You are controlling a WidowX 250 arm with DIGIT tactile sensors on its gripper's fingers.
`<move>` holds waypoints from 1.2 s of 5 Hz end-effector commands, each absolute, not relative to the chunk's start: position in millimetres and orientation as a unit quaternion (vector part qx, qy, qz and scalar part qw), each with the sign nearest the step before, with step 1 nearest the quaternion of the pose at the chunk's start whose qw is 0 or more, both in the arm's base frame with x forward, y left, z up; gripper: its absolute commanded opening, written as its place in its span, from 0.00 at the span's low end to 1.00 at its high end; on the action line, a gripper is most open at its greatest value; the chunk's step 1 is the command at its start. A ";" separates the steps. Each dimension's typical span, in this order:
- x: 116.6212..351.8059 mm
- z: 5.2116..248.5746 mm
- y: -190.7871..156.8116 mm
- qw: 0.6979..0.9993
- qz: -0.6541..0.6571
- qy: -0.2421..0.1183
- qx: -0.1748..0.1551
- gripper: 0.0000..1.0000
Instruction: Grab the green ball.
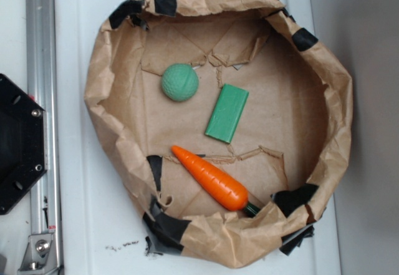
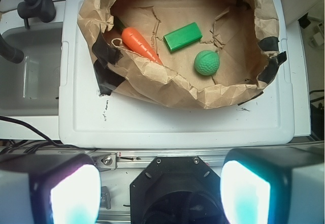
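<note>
The green ball (image 1: pixel 180 82) is a small dimpled sphere lying on the floor of a brown paper basin (image 1: pixel 106 57), upper left of its middle. The wrist view shows the green ball (image 2: pixel 206 63) to the right inside the paper basin (image 2: pixel 167 82). My gripper (image 2: pixel 160 193) is open, its two pale fingers wide apart at the bottom of the wrist view, with nothing between them. It hovers over the black robot base, well back from the basin and ball. The gripper does not show in the exterior view.
A flat green block (image 1: pixel 227 113) lies right of the ball and an orange toy carrot (image 1: pixel 210 178) lies below it. The basin sits on a white lid (image 2: pixel 172 125). A black base plate (image 2: pixel 175 191) and metal rail (image 1: pixel 40 100) are beside it.
</note>
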State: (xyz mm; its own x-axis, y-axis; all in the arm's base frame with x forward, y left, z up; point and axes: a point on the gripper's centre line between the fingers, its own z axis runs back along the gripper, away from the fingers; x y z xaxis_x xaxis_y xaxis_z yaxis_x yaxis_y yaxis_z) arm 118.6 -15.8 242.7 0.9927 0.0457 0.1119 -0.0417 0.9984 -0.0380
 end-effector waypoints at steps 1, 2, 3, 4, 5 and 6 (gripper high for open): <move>118.6 242.7 -15.8 0.998 0.022 -0.056 -0.018 1.00; 160.8 218.3 -0.4 0.994 -0.081 -0.071 0.020 1.00; 196.4 185.0 18.4 0.973 -0.185 -0.136 0.021 1.00; 196.4 185.0 18.4 0.973 -0.185 -0.136 0.021 1.00; 196.4 185.0 18.4 0.973 -0.185 -0.136 0.021 1.00; 196.4 185.0 18.4 0.973 -0.185 -0.136 0.021 1.00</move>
